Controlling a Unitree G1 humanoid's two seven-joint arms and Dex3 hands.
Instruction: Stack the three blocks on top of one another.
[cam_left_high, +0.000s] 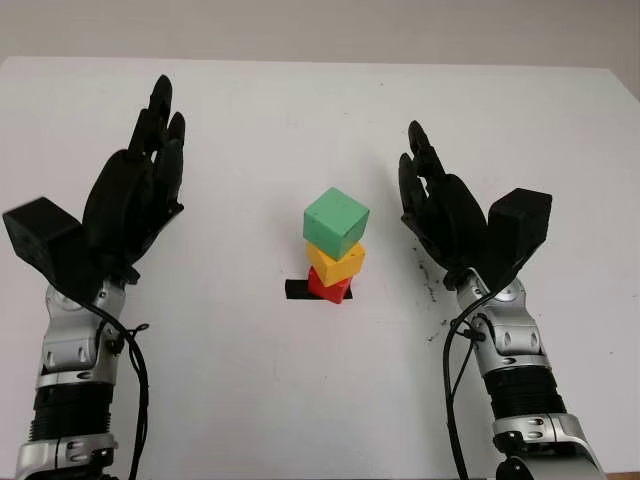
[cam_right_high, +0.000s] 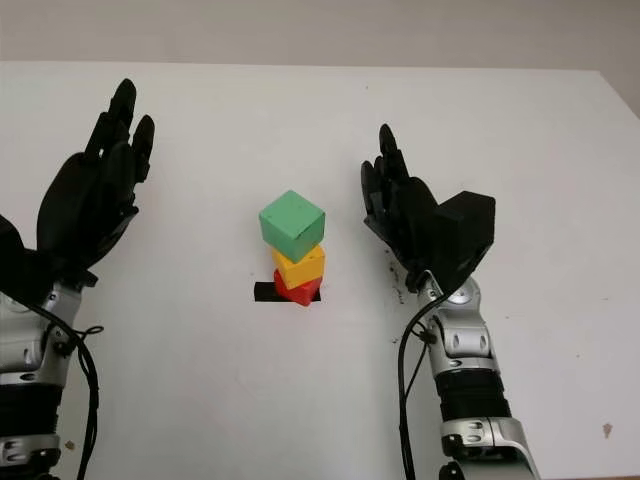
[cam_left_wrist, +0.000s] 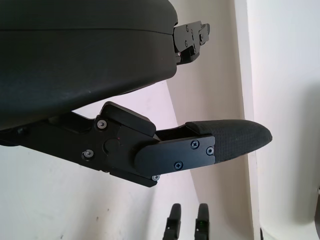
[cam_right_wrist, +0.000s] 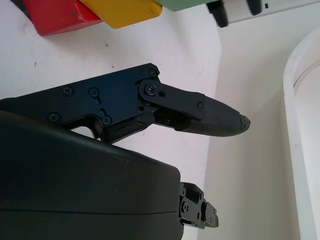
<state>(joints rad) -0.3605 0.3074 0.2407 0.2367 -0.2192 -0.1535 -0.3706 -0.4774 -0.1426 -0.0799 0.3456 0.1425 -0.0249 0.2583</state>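
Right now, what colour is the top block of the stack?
Green. The top block shows best in the left eye view, above the yellow block.

The red block (cam_left_high: 328, 287) is largely covered by the yellow block (cam_left_high: 337, 262); the black tape (cam_left_high: 297, 289) beneath is partly hidden.

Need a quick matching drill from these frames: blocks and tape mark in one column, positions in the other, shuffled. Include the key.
Things:
1. green block
2. yellow block
3. red block
4. black tape mark

Places:
A. middle of the stack
B. on the table, under the stack
C. top of the stack
D. bottom of the stack

Pairs: 1-C, 2-A, 3-D, 4-B

The left hand and right hand are open, one on each side of the stack.
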